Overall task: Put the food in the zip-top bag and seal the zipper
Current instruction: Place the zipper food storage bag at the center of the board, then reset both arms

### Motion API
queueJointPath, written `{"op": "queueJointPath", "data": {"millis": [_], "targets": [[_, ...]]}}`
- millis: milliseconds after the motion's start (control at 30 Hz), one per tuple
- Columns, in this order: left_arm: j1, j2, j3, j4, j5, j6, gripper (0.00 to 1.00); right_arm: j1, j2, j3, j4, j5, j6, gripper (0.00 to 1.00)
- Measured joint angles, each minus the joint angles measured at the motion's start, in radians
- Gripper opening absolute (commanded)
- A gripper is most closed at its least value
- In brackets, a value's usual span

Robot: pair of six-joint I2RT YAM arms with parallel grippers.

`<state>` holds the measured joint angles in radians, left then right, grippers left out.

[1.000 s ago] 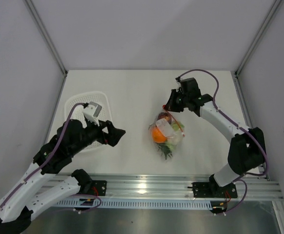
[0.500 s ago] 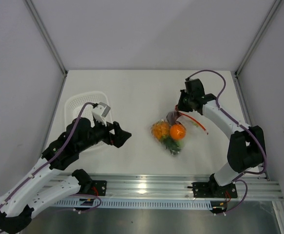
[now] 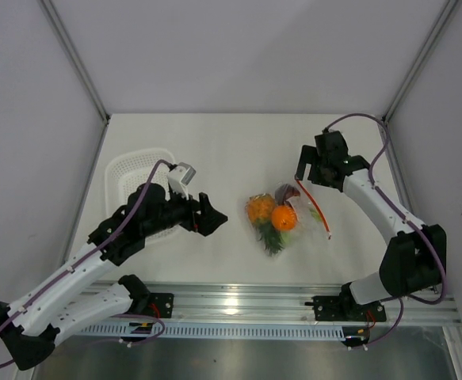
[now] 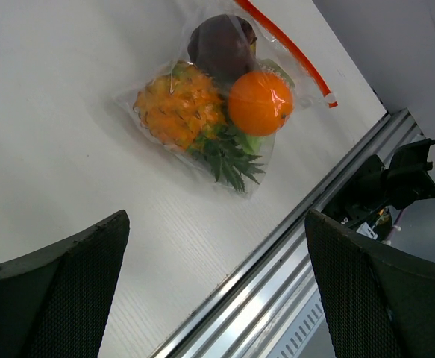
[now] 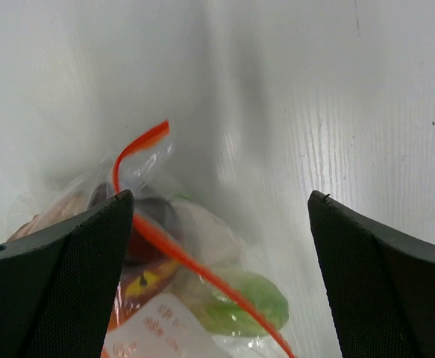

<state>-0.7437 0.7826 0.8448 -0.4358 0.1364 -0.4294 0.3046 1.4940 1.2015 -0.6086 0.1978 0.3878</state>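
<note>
Clear zip-top bag point(image 3: 282, 220), holding pineapple point(image 4: 178, 115), orange fruit point(image 4: 259, 103) and dark red-purple piece point(image 4: 221, 46), is seen on the table point(image 3: 215, 150). Right gripper point(image 3: 302, 172), fingers spread, is positioned over the zipper point(image 3: 316, 207). Left gripper point(image 3: 219, 215), likewise spread, is held apart from the bag.

The top view looks down from above and behind the arm bases. It sits far enough off to hold the whole table point(image 3: 215, 150), the left arm point(image 3: 80, 265), the right arm point(image 3: 373, 202) and the near rail point(image 3: 238, 301). The left wrist view looks slantwise between its own fingers point(image 4: 53, 291) toward that rail, with the bag point(image 4: 210, 112) whole but some way off. The right wrist view faces steeply down, close over the bag's mouth end. All three share the bag and its zipper point(image 5: 195, 272).
</note>
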Motion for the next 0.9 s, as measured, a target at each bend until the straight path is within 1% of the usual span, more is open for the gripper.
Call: {"op": "queueJointPath", "data": {"millis": [200, 433, 567, 733, 900], "targets": [[0.0, 0.009, -0.035, 0.033, 0.011, -0.025, 0.99, 0.0, -0.161, -0.002, -0.061, 0.004, 0.005, 1.0], [0.0, 0.021, -0.048, 0.077, 0.034, -0.05, 0.99, 0.016, -0.38, -0.062, -0.121, -0.049, 0.027, 0.99], [0.0, 0.024, -0.058, 0.097, 0.043, -0.063, 0.99, 0.058, -0.456, -0.092, -0.165, -0.063, 0.056, 0.99], [0.0, 0.024, -0.092, 0.124, 0.056, -0.087, 1.0, 0.118, -0.517, -0.172, -0.21, -0.076, 0.092, 1.0], [0.0, 0.023, -0.133, 0.143, 0.074, -0.113, 0.99, 0.129, -0.583, -0.261, -0.223, -0.094, 0.102, 0.99]]}}
